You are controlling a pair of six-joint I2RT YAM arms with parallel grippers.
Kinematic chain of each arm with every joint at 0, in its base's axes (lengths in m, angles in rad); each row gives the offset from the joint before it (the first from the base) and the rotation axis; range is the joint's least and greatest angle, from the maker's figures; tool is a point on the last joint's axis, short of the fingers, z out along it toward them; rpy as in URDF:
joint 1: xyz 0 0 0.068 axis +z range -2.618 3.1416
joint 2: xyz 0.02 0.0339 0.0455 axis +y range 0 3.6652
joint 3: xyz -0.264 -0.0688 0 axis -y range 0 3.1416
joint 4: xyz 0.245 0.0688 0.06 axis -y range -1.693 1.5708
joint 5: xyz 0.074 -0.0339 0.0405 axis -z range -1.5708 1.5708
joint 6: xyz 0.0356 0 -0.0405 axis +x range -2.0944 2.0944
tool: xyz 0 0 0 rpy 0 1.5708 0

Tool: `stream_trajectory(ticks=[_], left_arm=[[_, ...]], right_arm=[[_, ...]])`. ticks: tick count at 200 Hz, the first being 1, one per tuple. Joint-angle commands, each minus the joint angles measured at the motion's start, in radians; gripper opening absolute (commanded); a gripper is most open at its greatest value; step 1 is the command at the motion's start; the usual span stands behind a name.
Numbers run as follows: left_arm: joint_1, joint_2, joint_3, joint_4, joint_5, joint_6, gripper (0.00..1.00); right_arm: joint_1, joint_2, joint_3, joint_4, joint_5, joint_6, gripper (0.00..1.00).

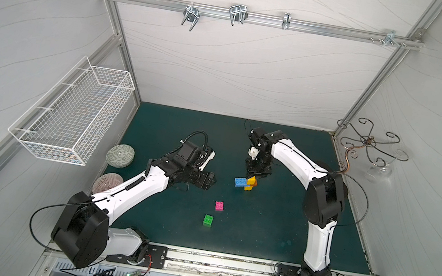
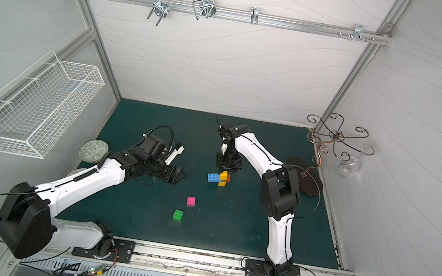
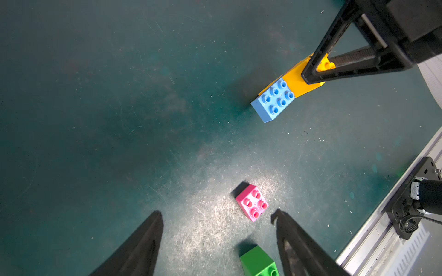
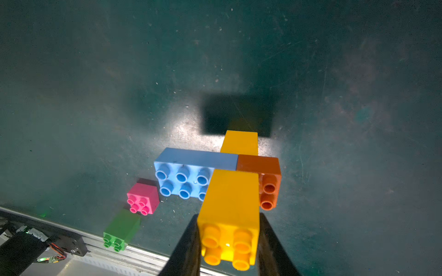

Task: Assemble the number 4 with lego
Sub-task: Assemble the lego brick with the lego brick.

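Observation:
The partly built number 4 stands mid-mat: a blue brick [image 1: 240, 182] [image 4: 184, 172] and an orange brick [image 4: 263, 167] lie side by side on a lower yellow brick [image 4: 240, 142], and an upper yellow brick [image 1: 251, 180] [image 4: 230, 203] sits on top. My right gripper [image 4: 228, 216] [image 1: 254, 175] is shut on that upper yellow brick. A loose pink brick [image 1: 219, 205] [image 3: 251, 202] and a green brick [image 1: 208, 220] [image 3: 258, 262] lie nearer the front. My left gripper [image 3: 217, 212] [image 1: 211, 180] is open and empty, left of the assembly and above the mat.
A white wire basket [image 1: 72, 111] hangs on the left wall. Two round patterned discs [image 1: 120, 154] [image 1: 106, 183] lie at the mat's left edge. A curled metal stand [image 1: 367, 145] occupies the back right corner. An aluminium rail [image 1: 223, 263] borders the front.

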Motion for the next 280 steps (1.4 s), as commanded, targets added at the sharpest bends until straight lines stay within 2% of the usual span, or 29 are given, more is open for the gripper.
stream_trajectory(ticks=[1, 25, 88, 142, 213, 280], left_arm=[[0.004, -0.022, 0.028, 0.008, -0.006, 0.005, 0.77], [0.004, -0.023, 0.028, 0.008, -0.007, 0.005, 0.76], [0.004, -0.027, 0.024, 0.008, -0.017, 0.003, 0.77], [0.003, -0.031, 0.023, 0.009, -0.021, 0.002, 0.77], [0.004, -0.038, 0.019, 0.01, -0.023, 0.0, 0.77], [0.004, -0.082, 0.021, -0.045, -0.043, -0.017, 0.77]], right_arm=[[0.004, 0.087, -0.068, -0.062, 0.017, 0.029, 0.23], [0.0, 0.082, -0.058, -0.064, 0.023, 0.024, 0.28], [-0.002, 0.047, -0.031, -0.059, 0.025, 0.021, 0.36], [-0.003, 0.028, -0.007, -0.062, 0.02, 0.018, 0.48], [0.004, -0.017, 0.028, -0.052, 0.015, 0.016, 0.56], [0.047, -0.124, 0.032, -0.088, 0.129, 0.05, 0.64]])
